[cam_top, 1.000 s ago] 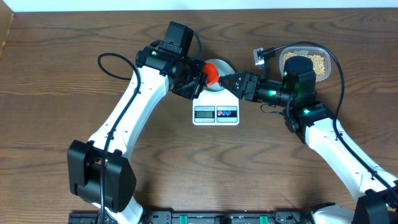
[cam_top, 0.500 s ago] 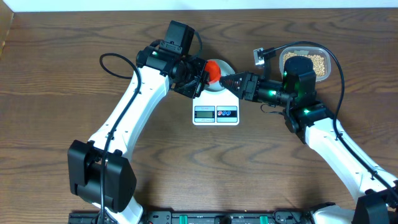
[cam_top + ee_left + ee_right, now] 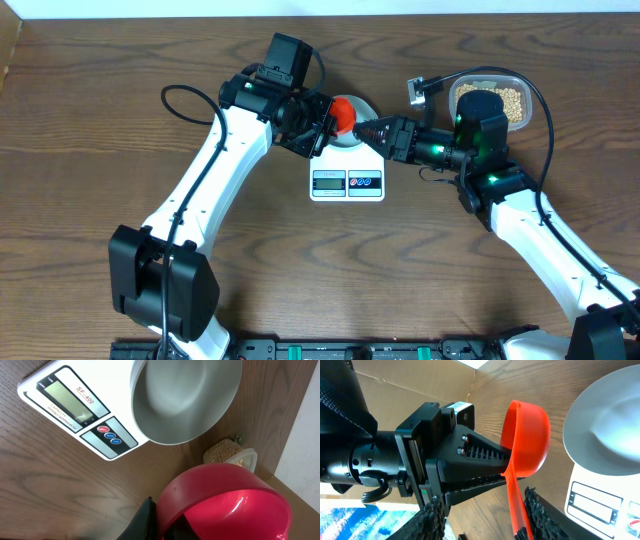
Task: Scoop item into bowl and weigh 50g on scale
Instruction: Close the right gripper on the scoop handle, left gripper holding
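The pale bowl (image 3: 185, 400) stands on the white scale (image 3: 60, 382), and no beans show inside it. My left gripper (image 3: 328, 122) is shut on a red scoop (image 3: 342, 113) beside the bowl (image 3: 356, 130). Its cup (image 3: 225, 505) looks bare inside. In the right wrist view the scoop's handle (image 3: 516, 505) runs between the fingers of my right gripper (image 3: 485, 520). Those jaws stand wide apart, with the handle close against the right-hand finger (image 3: 540, 515). The tan beans (image 3: 508, 99) lie in a clear tub (image 3: 520, 82) at the back right, partly under my right arm.
The scale (image 3: 347, 182) has its display and red and blue buttons toward the front. A small clip-like part (image 3: 417, 90) sticks up next to the tub. The table's back edge meets a white wall (image 3: 300, 435).
My left gripper and the scoop have edged very slightly to the right. The right arm looks unmoved.
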`<act>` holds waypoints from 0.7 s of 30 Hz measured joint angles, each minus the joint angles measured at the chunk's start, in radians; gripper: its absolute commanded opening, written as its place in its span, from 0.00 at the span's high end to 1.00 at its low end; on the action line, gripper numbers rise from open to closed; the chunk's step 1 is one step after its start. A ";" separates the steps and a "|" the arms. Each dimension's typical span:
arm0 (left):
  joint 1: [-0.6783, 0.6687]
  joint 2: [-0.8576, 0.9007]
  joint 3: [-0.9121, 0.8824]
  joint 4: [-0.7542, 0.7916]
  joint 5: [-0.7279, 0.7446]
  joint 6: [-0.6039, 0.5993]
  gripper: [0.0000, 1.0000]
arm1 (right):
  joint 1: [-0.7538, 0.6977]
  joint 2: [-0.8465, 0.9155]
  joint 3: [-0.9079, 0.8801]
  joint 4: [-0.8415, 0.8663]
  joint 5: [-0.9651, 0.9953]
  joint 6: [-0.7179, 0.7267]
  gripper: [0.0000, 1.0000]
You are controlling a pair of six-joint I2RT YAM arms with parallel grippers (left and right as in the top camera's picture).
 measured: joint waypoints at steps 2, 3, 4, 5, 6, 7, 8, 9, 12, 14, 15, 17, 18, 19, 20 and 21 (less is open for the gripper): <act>0.000 0.000 0.000 0.000 0.000 0.000 0.93 | 0.000 0.000 0.000 0.000 0.002 -0.008 0.50; 0.000 0.000 0.000 0.000 0.000 -0.001 0.93 | 0.000 0.000 0.000 0.000 0.006 -0.010 0.50; 0.000 0.000 0.000 0.000 0.001 -0.008 0.93 | 0.000 0.000 0.000 0.000 0.013 -0.011 0.50; 0.000 0.000 0.000 0.000 0.002 -0.013 0.93 | 0.000 0.000 0.000 0.000 0.020 -0.014 0.50; 0.000 0.000 0.000 0.001 0.003 -0.024 0.93 | 0.000 0.000 0.000 0.000 0.027 -0.015 0.50; 0.000 0.000 0.000 0.001 0.003 -0.039 0.93 | 0.000 0.000 0.000 0.000 0.032 -0.017 0.50; 0.000 0.000 0.000 0.001 0.003 -0.053 0.93 | 0.000 0.000 0.000 0.000 0.038 -0.018 0.50; 0.000 0.000 0.000 0.004 0.003 -0.065 0.93 | 0.000 0.000 0.000 0.000 0.043 -0.018 0.50; 0.000 0.000 0.000 0.013 0.003 -0.097 0.93 | 0.000 0.000 0.000 0.000 0.048 -0.021 0.51; 0.000 0.000 0.000 0.013 0.003 -0.116 0.93 | 0.000 0.000 0.000 0.000 0.051 -0.023 0.52; 0.000 0.000 0.000 0.014 0.003 -0.121 0.93 | 0.000 0.000 0.000 0.000 0.051 -0.024 0.54; 0.000 0.000 0.000 0.016 0.003 -0.133 0.93 | 0.000 0.000 0.000 0.000 0.051 -0.025 0.57; 0.000 0.000 0.000 0.016 0.003 -0.137 0.93 | 0.000 0.000 0.000 0.000 0.051 -0.025 0.57; 0.000 0.000 0.000 0.017 0.003 -0.139 0.93 | 0.000 0.000 0.000 0.000 0.052 -0.025 0.57; 0.000 0.000 0.000 0.016 0.003 -0.140 0.93 | 0.000 0.000 0.000 0.000 0.053 -0.024 0.57; 0.000 0.000 0.000 0.017 0.003 -0.142 0.93 | 0.000 0.000 0.000 0.000 0.053 -0.024 0.56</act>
